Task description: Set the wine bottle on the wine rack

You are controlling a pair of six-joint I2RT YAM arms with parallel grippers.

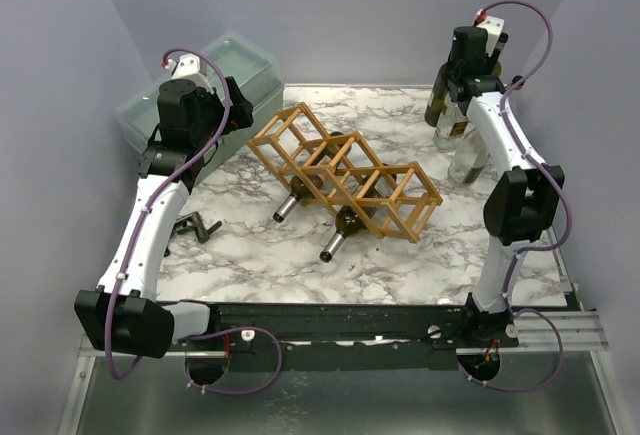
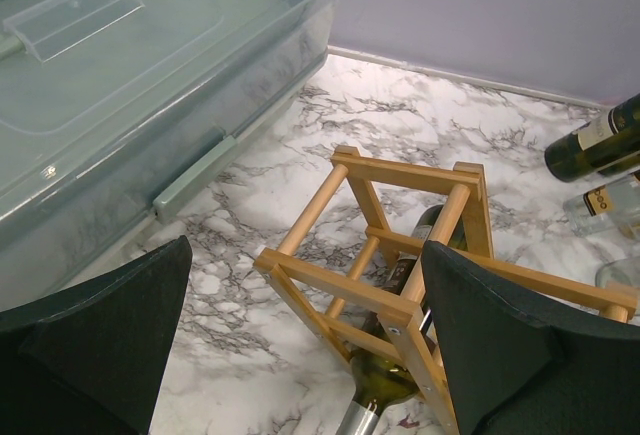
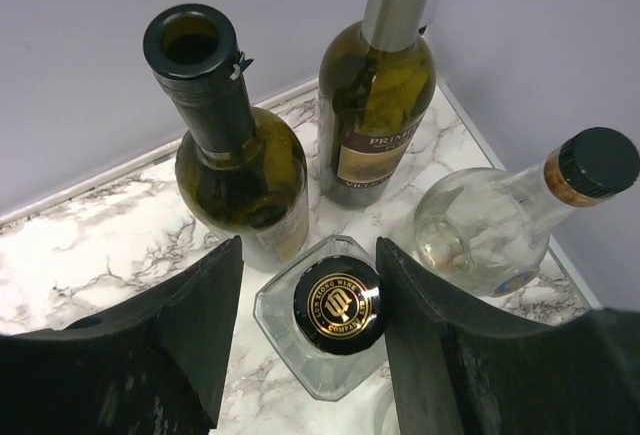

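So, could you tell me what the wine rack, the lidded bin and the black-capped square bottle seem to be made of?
Wine rack: wood, it seems, matt; thin pale-brown slats. Lidded bin: translucent greenish plastic; its sides look cloudy. Black-capped square bottle: clear, glossy, probably glass; cap material unclear.

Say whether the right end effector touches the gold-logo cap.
Cannot tell. Right wrist view: right end effector straddles the gold-logo cap; one finger's edge meets it, contact unclear.

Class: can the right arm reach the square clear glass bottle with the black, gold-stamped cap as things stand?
Probably yes. The right gripper hangs above the square clear glass bottle, a finger either side of its black cap. The dark green bottle and round clear glass bottle stand close, outside the fingers.
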